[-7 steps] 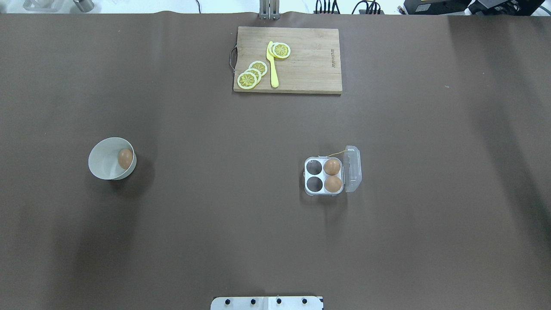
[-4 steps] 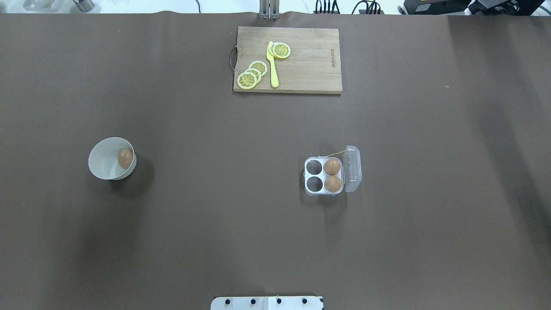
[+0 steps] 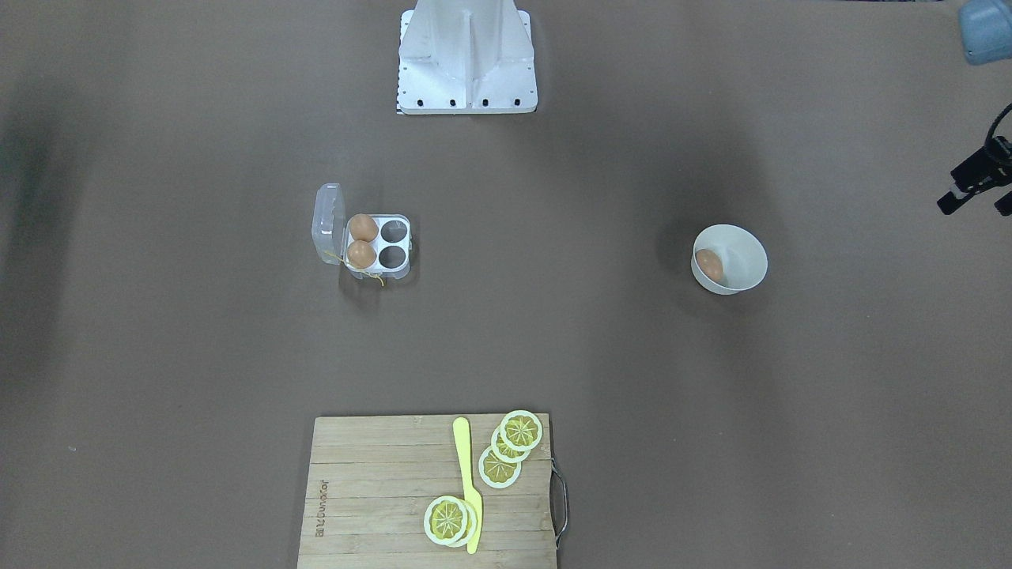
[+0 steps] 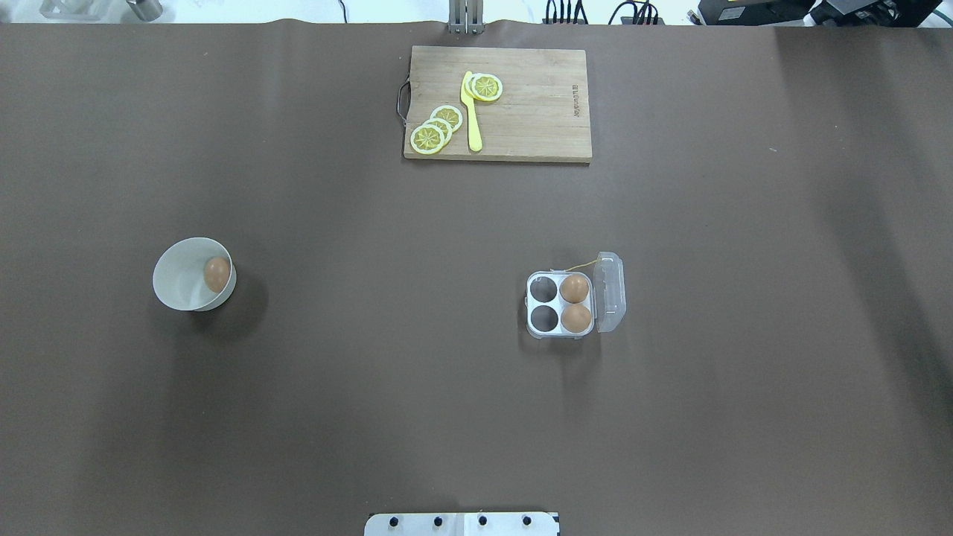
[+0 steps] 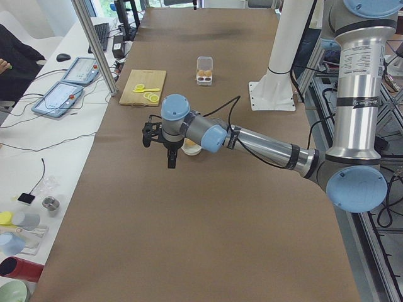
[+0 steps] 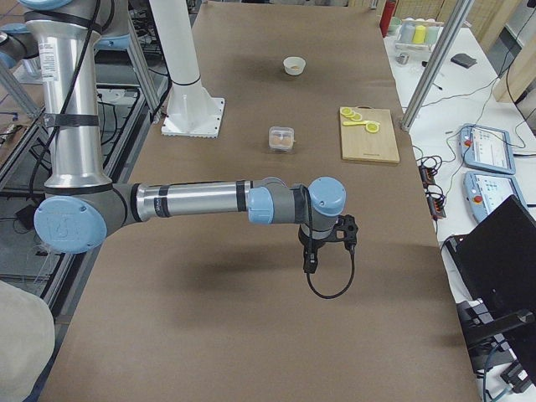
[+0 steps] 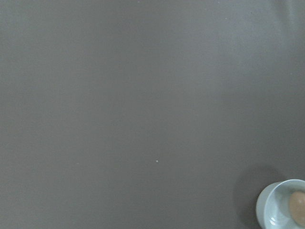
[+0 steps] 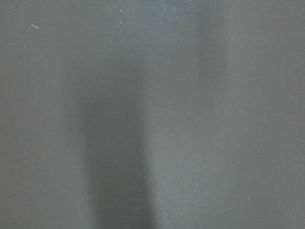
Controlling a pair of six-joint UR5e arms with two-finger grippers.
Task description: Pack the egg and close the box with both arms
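Overhead exterior view has two containers on the brown table (image 4: 372, 335). At its left side stands a round white bowl (image 4: 175, 283), and the egg (image 4: 217, 274) lies alone inside it, against the wall that faces the box. This egg is small, smooth and orange-brown, with a dull shine.

Well apart from the bowl, toward the right, stands the box (image 4: 559, 303) of clear plastic with four round cells. Two more eggs (image 4: 574, 288) fill the two cells beside the hinge. The other two cells, on the bowl's side, hold nothing. The lid (image 4: 610, 292) is open and leans outward on the far side from the bowl. A thin yellow string (image 4: 581, 265) hangs at one corner.

At the far edge lies a wooden board (image 4: 536, 112) with lemon slices (image 4: 435, 126) and a yellow knife (image 4: 471, 112).

The left gripper (image 3: 976, 205) hovers beyond the bowl, its two fingers apart, with nothing between them. The right gripper (image 6: 329, 239) hangs over bare table, far from the box; it is spread.
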